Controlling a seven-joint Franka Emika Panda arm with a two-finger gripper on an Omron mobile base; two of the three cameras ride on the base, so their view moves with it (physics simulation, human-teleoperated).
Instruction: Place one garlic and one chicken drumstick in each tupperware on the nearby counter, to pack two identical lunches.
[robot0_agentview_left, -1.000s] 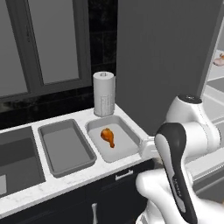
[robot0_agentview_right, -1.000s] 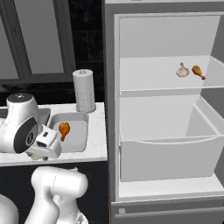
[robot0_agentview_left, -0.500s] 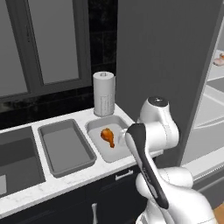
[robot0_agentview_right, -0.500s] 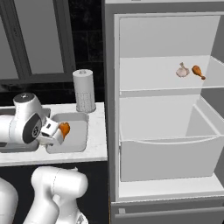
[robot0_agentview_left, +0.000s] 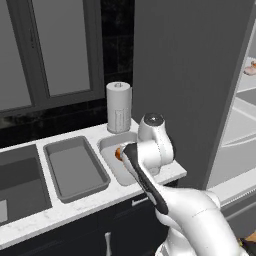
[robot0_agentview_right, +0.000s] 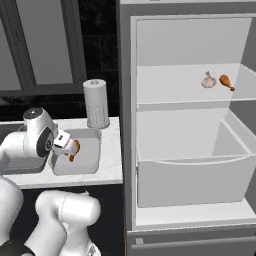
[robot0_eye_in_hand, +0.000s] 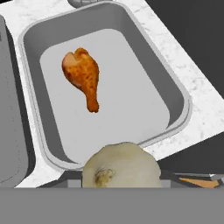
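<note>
Two grey tupperware trays sit side by side on the white counter (robot0_agentview_left: 85, 202). The left tupperware (robot0_agentview_left: 52, 152) holds nothing. In the right tupperware (robot0_eye_in_hand: 180, 93) lies one chicken drumstick (robot0_eye_in_hand: 83, 76), toward its far left part. My gripper (robot0_agentview_right: 64, 145) hovers over that tray's near edge, shut on a pale garlic (robot0_eye_in_hand: 121, 166) that hides the fingertips in the hand view. Another garlic (robot0_agentview_right: 208, 80) and another drumstick (robot0_agentview_right: 226, 82) rest on the fridge's upper shelf.
A paper towel roll (robot0_agentview_left: 119, 107) stands upright behind the right tray. The dark sink basin (robot0_agentview_left: 20, 182) lies left of the trays. To the right the fridge stands open, with a pulled-out white drawer (robot0_agentview_right: 190, 170) below its shelves.
The arm has swung left from the counter's right end, carrying the hand over the right tupperware. The trays and the drumstick have stayed put.
</note>
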